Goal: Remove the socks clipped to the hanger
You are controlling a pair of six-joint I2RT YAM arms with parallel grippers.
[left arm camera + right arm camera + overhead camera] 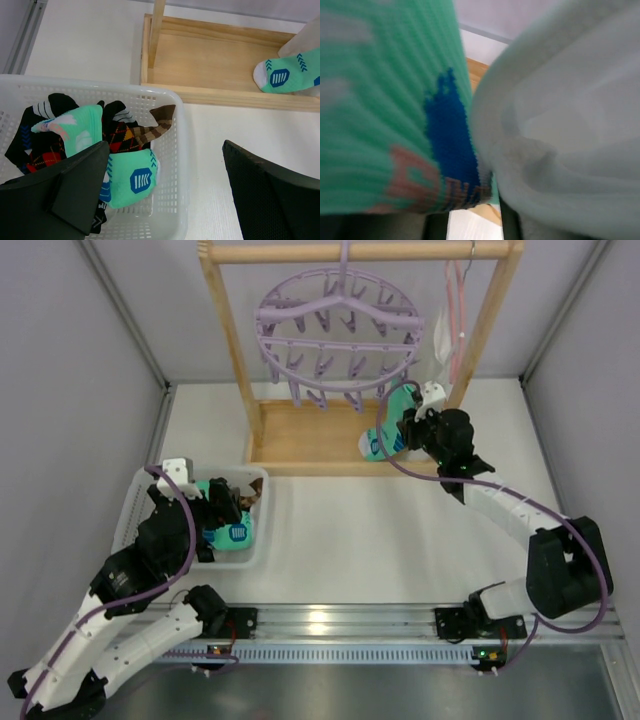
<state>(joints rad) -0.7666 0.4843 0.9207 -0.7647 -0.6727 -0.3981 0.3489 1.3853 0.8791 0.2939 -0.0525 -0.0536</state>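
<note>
White table [350, 540] under a wooden frame [330, 435]: your right gripper [412, 423] was up at the hanging mint-green sock [383, 437].
Whether its jaws had pinched that sock cannot be told; your wrist view was filled by it and a white cloth [560, 125] beside it. It hung from the lilac hanger [338, 330], toe near the frame's base. Your left gripper [166, 150] hovered, fingers spread wide, over the white basket [130, 500] holding other socks [132, 177].
</note>
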